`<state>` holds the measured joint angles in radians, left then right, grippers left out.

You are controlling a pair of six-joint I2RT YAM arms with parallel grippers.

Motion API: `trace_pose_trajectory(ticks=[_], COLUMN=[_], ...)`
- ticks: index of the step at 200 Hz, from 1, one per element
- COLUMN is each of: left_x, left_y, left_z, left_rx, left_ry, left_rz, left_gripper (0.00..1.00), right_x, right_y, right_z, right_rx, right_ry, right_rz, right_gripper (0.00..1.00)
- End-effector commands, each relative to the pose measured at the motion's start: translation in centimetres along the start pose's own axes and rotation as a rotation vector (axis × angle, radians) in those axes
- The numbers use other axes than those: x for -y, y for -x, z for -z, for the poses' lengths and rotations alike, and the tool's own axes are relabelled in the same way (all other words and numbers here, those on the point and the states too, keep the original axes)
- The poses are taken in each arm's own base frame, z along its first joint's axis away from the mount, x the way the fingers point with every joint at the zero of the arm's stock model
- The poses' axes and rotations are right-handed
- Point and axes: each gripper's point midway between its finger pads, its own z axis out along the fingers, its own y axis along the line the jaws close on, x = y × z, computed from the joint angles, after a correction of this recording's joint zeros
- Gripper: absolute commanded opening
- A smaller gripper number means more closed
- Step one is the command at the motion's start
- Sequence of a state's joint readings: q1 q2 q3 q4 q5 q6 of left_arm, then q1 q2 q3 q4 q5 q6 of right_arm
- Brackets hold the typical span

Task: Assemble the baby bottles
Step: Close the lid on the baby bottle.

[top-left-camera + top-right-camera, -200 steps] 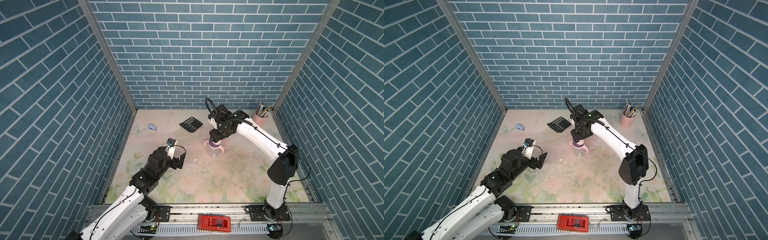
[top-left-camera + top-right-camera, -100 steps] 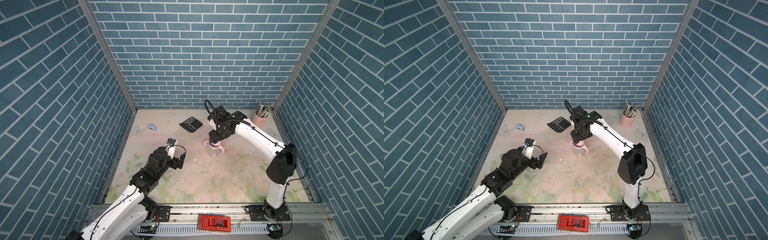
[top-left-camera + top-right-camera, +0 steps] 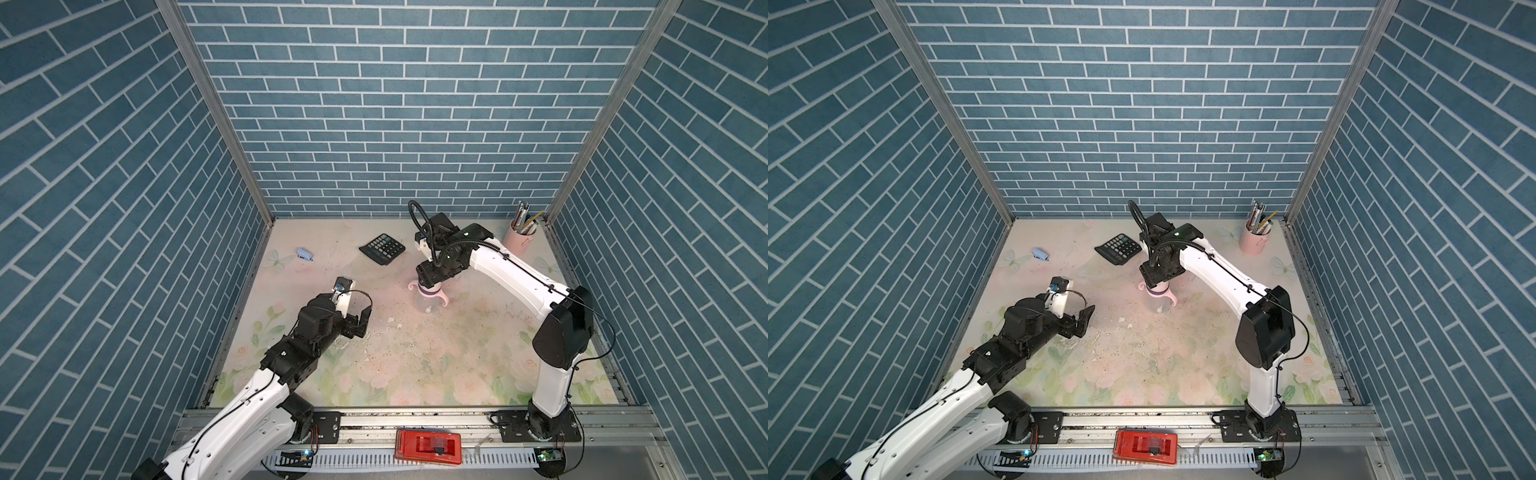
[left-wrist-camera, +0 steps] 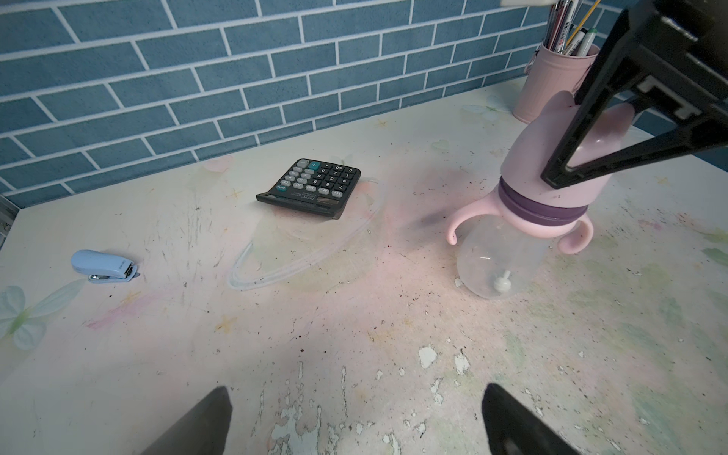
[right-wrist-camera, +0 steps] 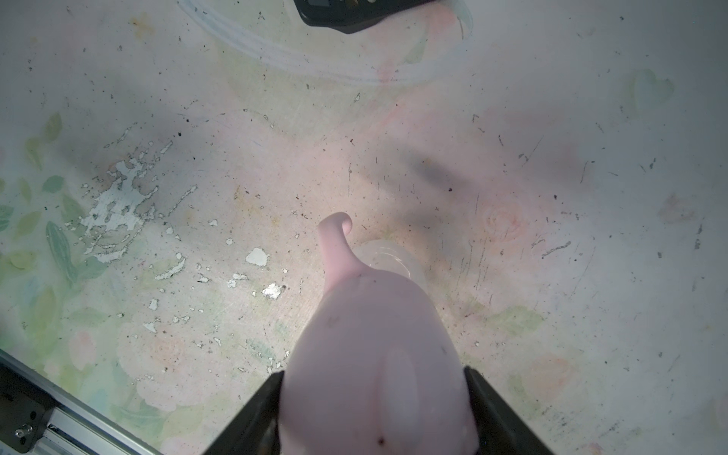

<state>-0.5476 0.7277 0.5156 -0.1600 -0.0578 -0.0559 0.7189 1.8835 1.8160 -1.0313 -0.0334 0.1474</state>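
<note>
The right end effector [image 5: 373, 374] comes down over the baby bottle [image 3: 430, 299], a finger against each side of its pink eared dome cap [image 4: 526, 161]. I cannot tell whether they are clamping it or only resting there. The left end effector [image 4: 356, 390] hangs spread wide and empty above the worn surface [image 4: 354, 315], well apart from the bottle.

The bottle stands upright near the middle of the surface. Its cap is on the purple collar [image 4: 539, 207], with the pink looped-handle ring [image 4: 545, 228] below that and the translucent body [image 4: 500, 260] underneath.

Against a second ago, almost nothing differs. The bottle is on the same spot, the left arm has not shifted, and the right arm has only settled slightly at the elbow.

The calculator [image 4: 311, 185] lies just behind the bottle, the blue stapler [image 4: 104, 268] is far off to the left, and the pen cup [image 4: 547, 82] is in the back right corner.
</note>
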Motion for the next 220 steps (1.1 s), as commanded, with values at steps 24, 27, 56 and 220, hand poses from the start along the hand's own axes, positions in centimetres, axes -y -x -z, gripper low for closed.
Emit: trace_pose_trajectory(ticks=[24,27,56,220], left_x=[0.0,0.0,0.0,3.1], left_y=[0.0,0.0,-0.1,8.1], left_z=[-0.1,-0.2,-0.4,-6.2], left_rx=[0.001,0.0,-0.006,0.087], left_ry=[-0.004,-0.005,-0.006,-0.141], left_rz=[-0.001,-0.001,-0.001,0.162], left_gripper=[0.99,1.0,1.0,0.98], right_x=[0.4,0.3,0.2,0.8], right_y=[-1.0,-1.0,-0.7,2.3], right_z=[-0.1,-0.1,0.5,6.0], right_rx=[-0.03,-0.029,-0.005,0.388], right_ry=[-0.008,-0.007,-0.002,-0.003], right_rz=[0.033,0.034,0.036,-0.048], right_gripper=[0.73,0.74,0.8,0.47])
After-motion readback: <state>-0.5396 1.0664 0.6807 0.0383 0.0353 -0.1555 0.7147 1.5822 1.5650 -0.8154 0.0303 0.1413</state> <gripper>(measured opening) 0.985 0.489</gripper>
